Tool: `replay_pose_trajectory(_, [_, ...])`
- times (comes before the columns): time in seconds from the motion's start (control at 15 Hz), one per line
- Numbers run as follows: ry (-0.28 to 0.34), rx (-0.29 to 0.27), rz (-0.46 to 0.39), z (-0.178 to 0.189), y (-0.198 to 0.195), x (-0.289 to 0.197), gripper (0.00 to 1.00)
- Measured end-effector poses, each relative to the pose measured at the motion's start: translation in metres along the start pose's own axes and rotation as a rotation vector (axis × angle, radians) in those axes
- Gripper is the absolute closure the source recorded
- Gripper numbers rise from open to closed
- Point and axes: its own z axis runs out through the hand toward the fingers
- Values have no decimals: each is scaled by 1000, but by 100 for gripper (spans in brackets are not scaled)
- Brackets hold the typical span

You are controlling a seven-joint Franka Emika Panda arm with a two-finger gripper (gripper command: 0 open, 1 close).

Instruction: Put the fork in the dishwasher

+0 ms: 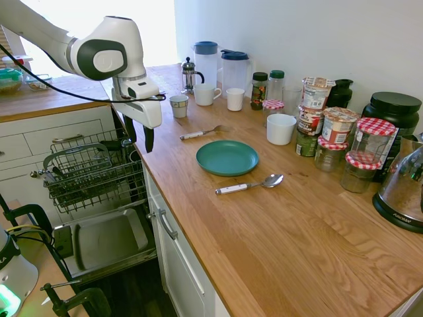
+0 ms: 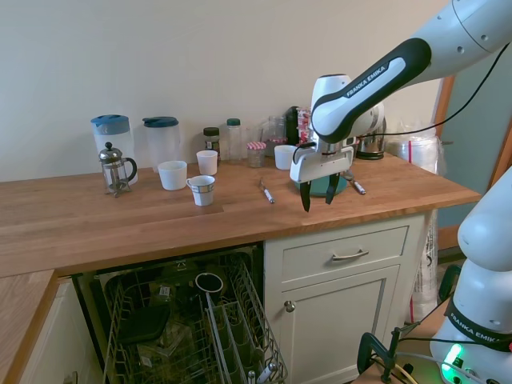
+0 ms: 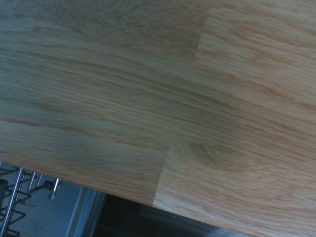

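- Step in hand, as judged: the reach for the fork; nothing has been picked up yet.
- The hand is seen released and empty, fingers spread and pointing down, above the front edge of the tabletop.
- The fork is found lying flat on the tabletop, just behind the green plate, well apart from the hand.
- Fork look: slim, white handle, silver tines pointing away from the hand's side.
- A white-handled spoon is seen in front of the plate; it is not to be mistaken for the fork.
- Next move, judged: the hand must be carried inward over the handle, lined up across it, lowered and closed.
- The dishwasher is open below, rack pulled out, ready for the drop.
- Only wood grain and a rack corner are shown in the wrist view.
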Motion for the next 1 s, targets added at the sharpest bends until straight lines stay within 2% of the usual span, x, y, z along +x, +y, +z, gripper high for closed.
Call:
replay_pose_trajectory(0.2, [3, 3, 6, -1, -1, 1, 0])
replay_pose_trajectory(0.47, [41, 75, 54, -17, -17, 11, 0])
replay_pose_trajectory(0.8, [87, 155, 165, -17, -66, 29, 0])
replay_pose_trajectory(1.0, [142, 179, 219, -8, -89, 40, 0])
